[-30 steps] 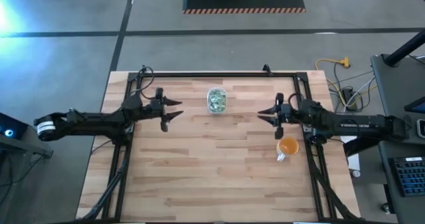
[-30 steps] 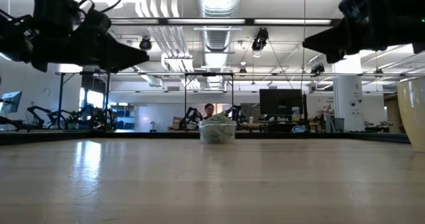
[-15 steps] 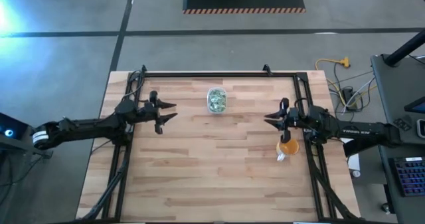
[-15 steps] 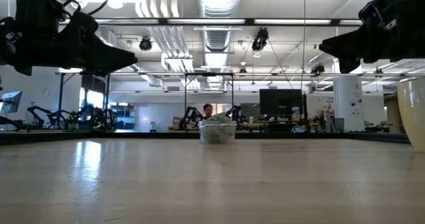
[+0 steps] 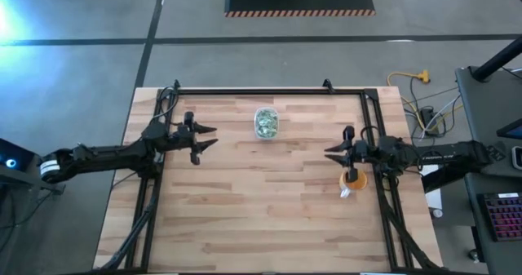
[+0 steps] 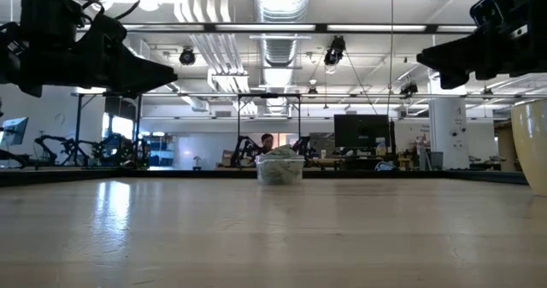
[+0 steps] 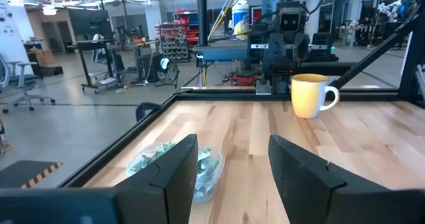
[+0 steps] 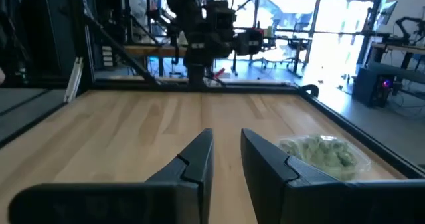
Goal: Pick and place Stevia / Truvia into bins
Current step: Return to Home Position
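Observation:
The clear bin stands on its base near the table's far middle, heaped with green and white Stevia packets; I see no loose packets on the wood. It also shows in the low view as the bin and beside my left fingers as the bin. My left gripper hovers open to the bin's left, raised off the table. My right gripper hovers to the bin's right and nearer, fingers a narrow gap apart, also raised.
An orange mug stands on the table under my right wrist, near the right rail; it looms at the low view's right edge as the mug. A black frame rims the table. Bare wood lies between the arms and toward the near edge.
Both arms have drawn back from the middle. My left gripper moved toward the table's left edge, then held still. My right gripper moved toward the right edge and somewhat nearer, ending over the orange mug. The bin and mug have stayed put.

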You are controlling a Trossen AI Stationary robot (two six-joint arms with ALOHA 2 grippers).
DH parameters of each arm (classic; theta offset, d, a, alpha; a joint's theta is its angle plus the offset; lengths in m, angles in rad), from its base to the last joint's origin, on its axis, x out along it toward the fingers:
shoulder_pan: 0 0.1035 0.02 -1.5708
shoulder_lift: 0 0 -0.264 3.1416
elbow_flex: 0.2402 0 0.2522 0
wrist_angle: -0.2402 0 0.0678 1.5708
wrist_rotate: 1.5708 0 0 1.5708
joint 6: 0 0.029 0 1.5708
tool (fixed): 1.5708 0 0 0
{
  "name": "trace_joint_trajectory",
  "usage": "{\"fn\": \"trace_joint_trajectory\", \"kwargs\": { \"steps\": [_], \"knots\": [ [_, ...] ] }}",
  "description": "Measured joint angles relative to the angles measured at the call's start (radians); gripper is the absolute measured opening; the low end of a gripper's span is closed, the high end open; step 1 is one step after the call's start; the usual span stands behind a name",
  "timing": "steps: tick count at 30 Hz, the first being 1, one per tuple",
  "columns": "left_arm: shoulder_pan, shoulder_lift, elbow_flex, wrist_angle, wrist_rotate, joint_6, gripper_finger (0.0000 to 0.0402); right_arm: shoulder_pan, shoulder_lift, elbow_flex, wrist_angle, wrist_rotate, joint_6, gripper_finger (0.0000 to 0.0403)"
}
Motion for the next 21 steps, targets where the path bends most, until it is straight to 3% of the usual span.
{"fn": "trace_joint_trajectory", "kwargs": {
  "steps": [6,15,21],
  "knots": [
    [-0.001,-0.034,0.000,-0.001,0.025,0.000,0.0170,0.000,-0.045,0.000,-0.018,-0.003,-0.020,0.0068],
    [-0.001,-0.129,-0.001,-0.086,0.054,0.002,0.0170,0.000,-0.301,0.018,-0.269,-0.005,-0.014,0.0068],
    [-0.001,-0.191,-0.001,-0.168,0.060,0.009,0.0170,0.000,-0.292,0.018,-0.277,-0.006,-0.008,0.0068]
  ]
}}
